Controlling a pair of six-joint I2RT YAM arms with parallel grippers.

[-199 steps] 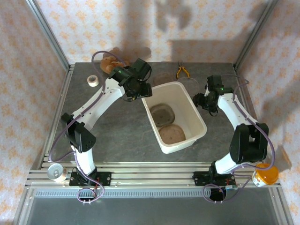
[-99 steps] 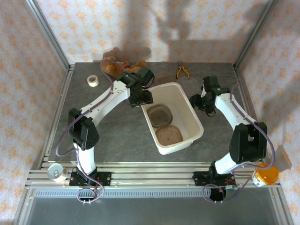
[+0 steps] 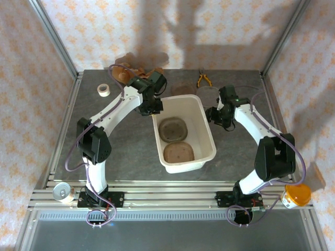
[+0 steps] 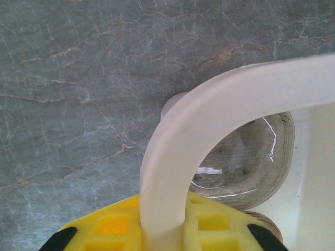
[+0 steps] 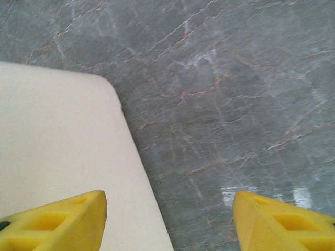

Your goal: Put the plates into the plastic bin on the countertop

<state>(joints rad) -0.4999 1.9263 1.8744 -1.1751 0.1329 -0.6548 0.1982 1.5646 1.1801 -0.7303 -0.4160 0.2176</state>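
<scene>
The white plastic bin [image 3: 208, 137] stands mid-countertop [image 3: 125, 141] with two clear plates [image 3: 171, 129] [image 3: 179, 152] lying flat inside. My left gripper [image 3: 152, 107] is at the bin's far left corner. In the left wrist view its yellow fingers [image 4: 220, 222] are shut on the bin's rolled rim [image 4: 178, 141], and a plate [image 4: 256, 157] shows just beyond the rim. My right gripper [image 3: 215, 116] hovers at the bin's right side. It stands open [image 5: 170, 222], one finger over the bin's white edge [image 5: 63, 141] and the other over the stone. Another faint clear plate [image 3: 182, 89] lies behind the bin.
A white tape roll [image 3: 104, 90] lies at the back left, near a brown object [image 3: 125, 73] in the corner. Yellow-handled pliers [image 3: 203, 79] lie at the back. A can [image 3: 64, 192] and an orange-lidded jar [image 3: 297, 194] sit by the front rails.
The left gripper has closed on the bin's corner rim. The bin has shifted left and turned straighter. The right gripper followed it leftward, staying open.
</scene>
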